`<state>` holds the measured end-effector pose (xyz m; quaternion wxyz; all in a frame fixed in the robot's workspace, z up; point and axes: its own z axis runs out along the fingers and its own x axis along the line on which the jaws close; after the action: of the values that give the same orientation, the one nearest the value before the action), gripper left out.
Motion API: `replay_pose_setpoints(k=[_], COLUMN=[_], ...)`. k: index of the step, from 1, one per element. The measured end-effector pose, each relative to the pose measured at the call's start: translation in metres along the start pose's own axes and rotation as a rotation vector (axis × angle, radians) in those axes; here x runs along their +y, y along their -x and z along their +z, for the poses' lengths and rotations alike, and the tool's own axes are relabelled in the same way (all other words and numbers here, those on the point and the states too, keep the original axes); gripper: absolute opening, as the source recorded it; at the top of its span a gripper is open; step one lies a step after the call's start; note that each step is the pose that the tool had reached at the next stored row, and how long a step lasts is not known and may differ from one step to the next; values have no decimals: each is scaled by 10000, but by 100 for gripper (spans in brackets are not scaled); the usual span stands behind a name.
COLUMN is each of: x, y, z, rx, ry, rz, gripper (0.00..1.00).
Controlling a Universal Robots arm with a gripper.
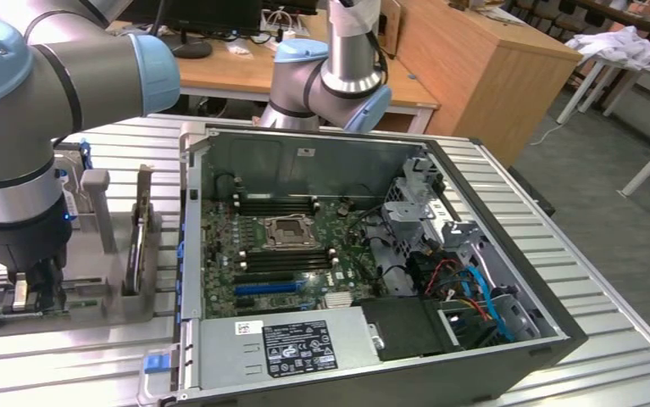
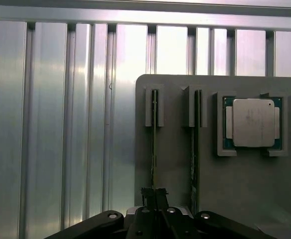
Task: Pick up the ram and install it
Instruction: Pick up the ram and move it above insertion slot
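Jaws pressed together: the black gripper (image 2: 155,195) is pinching the ram (image 2: 153,149), a thin stick standing edge-on in a slot of the matte grey holder (image 2: 175,149). A second stick (image 2: 195,159) stands just beside it, with the square silver CPU chip (image 2: 253,122) beyond. Ribbed, shiny aluminium table (image 2: 50,124) underneath. The open computer case (image 1: 302,157) sits towards the exterior view's right.

The table (image 2: 46,124) is ribbed bare metal, smooth and glossy. The holder (image 2: 175,164) beneath the end effector (image 2: 155,195) looks like matt grey plastic. The ram (image 2: 153,149) pinched in the end effector shows a dull dark edge. Near it, the CPU chip (image 2: 253,122) has a satin silver metal lid.
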<state>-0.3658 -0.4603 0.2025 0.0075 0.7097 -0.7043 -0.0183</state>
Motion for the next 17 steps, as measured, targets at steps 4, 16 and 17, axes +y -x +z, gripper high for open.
replay_pose_setpoints(k=[4,16,17], x=[1,7,7], y=[0,3,3], z=[-25,-175,-191], rx=[3,2,2], ry=[4,2,1], rz=[0,2,1], gripper=[11,11,11])
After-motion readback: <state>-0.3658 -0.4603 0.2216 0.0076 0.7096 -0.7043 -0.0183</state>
